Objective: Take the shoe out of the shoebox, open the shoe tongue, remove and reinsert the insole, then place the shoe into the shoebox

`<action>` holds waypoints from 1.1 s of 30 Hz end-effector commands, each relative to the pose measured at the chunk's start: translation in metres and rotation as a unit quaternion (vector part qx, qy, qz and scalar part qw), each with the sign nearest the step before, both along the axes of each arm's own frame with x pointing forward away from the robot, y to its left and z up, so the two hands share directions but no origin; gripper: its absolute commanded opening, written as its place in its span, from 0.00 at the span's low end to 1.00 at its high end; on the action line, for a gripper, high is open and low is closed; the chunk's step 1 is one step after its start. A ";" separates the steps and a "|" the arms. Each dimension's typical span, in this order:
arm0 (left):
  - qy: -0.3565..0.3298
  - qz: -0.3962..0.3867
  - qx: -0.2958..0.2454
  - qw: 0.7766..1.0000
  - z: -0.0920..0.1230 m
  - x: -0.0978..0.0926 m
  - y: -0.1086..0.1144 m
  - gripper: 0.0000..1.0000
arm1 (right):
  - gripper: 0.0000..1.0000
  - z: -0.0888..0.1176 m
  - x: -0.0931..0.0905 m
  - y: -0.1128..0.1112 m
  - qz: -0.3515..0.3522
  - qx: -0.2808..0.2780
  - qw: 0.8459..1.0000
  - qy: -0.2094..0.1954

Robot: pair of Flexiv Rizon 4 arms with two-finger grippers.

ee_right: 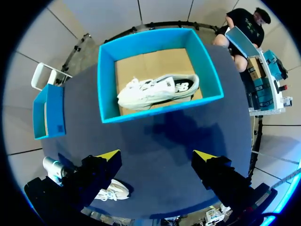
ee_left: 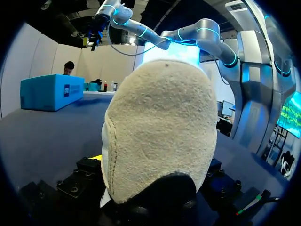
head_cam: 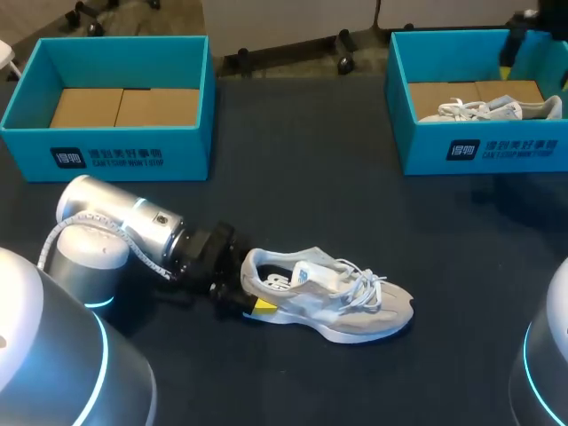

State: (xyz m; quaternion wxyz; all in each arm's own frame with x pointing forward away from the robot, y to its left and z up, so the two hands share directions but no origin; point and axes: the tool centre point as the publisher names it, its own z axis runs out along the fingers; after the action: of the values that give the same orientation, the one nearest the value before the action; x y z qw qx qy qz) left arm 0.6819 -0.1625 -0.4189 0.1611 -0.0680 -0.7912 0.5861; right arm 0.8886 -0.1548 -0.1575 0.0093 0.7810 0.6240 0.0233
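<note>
Watching this one, the shoe [head_cam: 333, 302] lies on the table [head_cam: 293, 204] right ahead of the left gripper [head_cam: 248, 293]. Its heel is up against the gripper and its long axis runs straight away, toe-first; can't tell if it's actually clamped. Meanwhile the right gripper [ee_right: 156, 157] hangs spread wide, high over the far box [ee_right: 160, 109] with a second shoe [ee_right: 157, 89], so left is way nearer. Box fronts carry a logo and small print, not quoting it.

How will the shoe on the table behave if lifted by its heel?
The shoe likely lifts light, being a slim trainer. Its fuzzy heel should grip rather than slip. The loose laces will probably dangle.
</note>
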 end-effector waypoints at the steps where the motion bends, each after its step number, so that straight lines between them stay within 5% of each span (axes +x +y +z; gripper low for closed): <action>1: 0.001 -0.002 0.000 1.000 -0.007 0.000 -0.003 0.00 | 1.00 -0.006 -0.021 0.030 -0.006 -0.003 1.000 -0.015; 14: 0.001 -0.002 0.000 1.000 -0.007 0.000 -0.003 0.00 | 1.00 -0.007 -0.054 0.098 -0.026 0.005 1.000 -0.016; 33: -0.007 0.077 -0.013 0.997 0.001 -0.012 0.019 0.00 | 1.00 -0.007 -0.054 0.098 -0.026 0.005 1.000 -0.016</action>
State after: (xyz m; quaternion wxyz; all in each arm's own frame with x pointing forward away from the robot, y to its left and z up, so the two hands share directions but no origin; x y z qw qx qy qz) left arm 0.6748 -0.1485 -0.4178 0.1138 -0.0147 -0.7864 0.6070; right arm 0.8338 -0.0566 -0.1644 0.0166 0.7966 0.6030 0.0392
